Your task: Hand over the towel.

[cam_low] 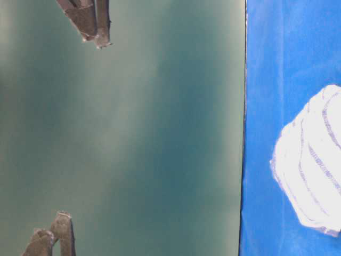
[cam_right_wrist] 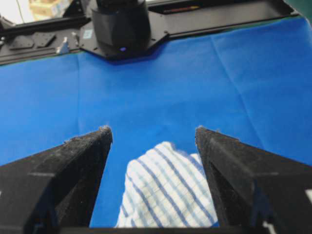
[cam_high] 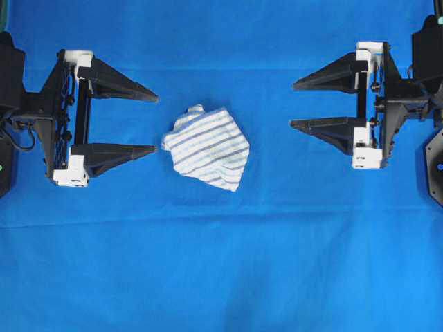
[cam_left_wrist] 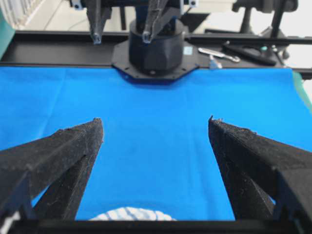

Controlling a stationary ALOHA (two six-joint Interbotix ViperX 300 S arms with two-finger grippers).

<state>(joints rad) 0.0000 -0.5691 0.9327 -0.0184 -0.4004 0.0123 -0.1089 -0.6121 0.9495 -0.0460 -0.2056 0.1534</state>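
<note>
The towel (cam_high: 208, 146), a small crumpled white cloth with thin blue-grey stripes, lies on the blue tablecloth (cam_high: 221, 263) midway between the two arms. My left gripper (cam_high: 156, 122) is open just left of it, fingertips pointing at it and a short gap away. My right gripper (cam_high: 293, 106) is open to the towel's right, farther off and slightly higher in the view. In the left wrist view only the towel's top edge (cam_left_wrist: 129, 214) shows, below the open left gripper (cam_left_wrist: 155, 122). The right wrist view has the towel (cam_right_wrist: 165, 187) between and beyond the spread fingers of the right gripper (cam_right_wrist: 152, 130). Nothing is held.
The right arm's black base (cam_left_wrist: 156, 48) stands at the cloth's far end in the left wrist view, with loose tools (cam_left_wrist: 219, 52) on the rail behind it. The left arm's base (cam_right_wrist: 119, 24) shows likewise in the right wrist view. The table-level view catches the towel (cam_low: 314, 160).
</note>
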